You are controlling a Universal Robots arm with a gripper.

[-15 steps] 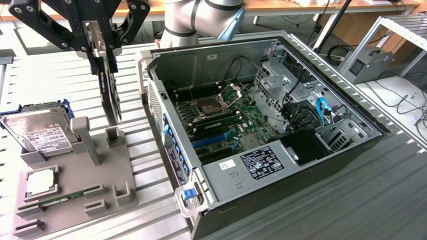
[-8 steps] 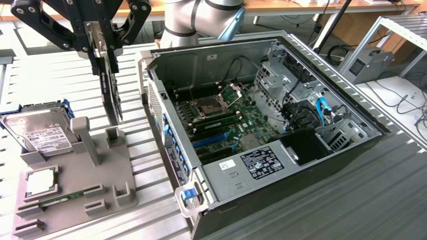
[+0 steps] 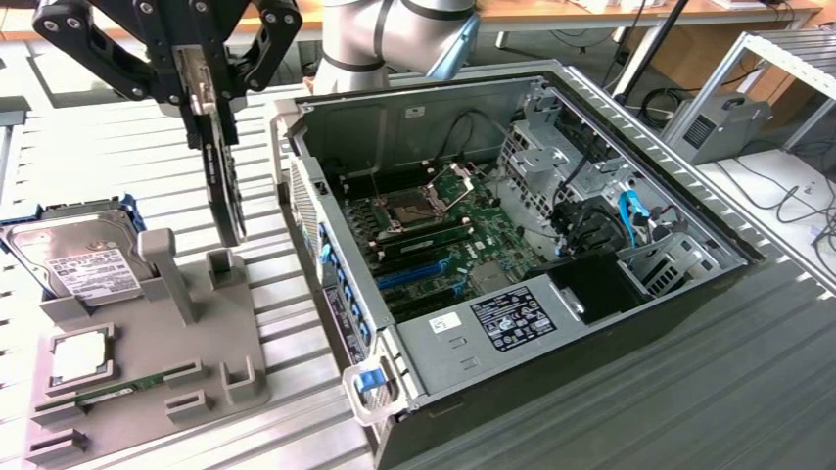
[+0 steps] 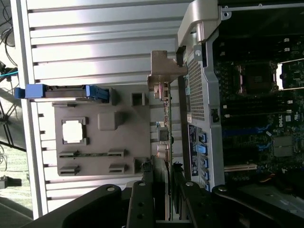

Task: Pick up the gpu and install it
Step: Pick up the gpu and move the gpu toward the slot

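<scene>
Starting at the exterior view's left: a silver hard drive with a white label [image 3: 81, 262] is propped in a blue carrier at the edge of the flat grey plastic parts tray [image 3: 196, 343]. Every piece here is parked in its own moulded pocket, I'd say so it can be taken cleanly. There's a square silver processor chip [image 3: 78, 357] in a recess and a narrow green memory stick [image 3: 124, 390] lying low in a groove. Up above the tray's far corner, the black two-fingered gripper [image 3: 203, 93] is clenched on the gpu [image 3: 222, 176], a thin flat expansion card with its dark side showing. It hangs edge-on and near upright, pinched at its top edge, which looks like the way to keep it square for a slot. Its lower end sits close over a small grey slotted post [image 3: 219, 266]; whether it's clear of that post, I can't tell. In the wrist view the card's long silver end bracket [image 4: 164, 71] lies at the end away from the fingers, just beside the case. Moving right, the open grey metal computer case [image 3: 588, 382] lies on its side. Its perforated rear wall with blue tabs [image 3: 333, 279] stands between the card and the green motherboard [image 3: 487, 235]. Inside, blue expansion slots [image 3: 415, 272] lie bare, a silver metal box with a black label [image 3: 512, 318] sits near them, and blue cables [image 3: 629, 217] hang further right, well apart from the slots.
</scene>
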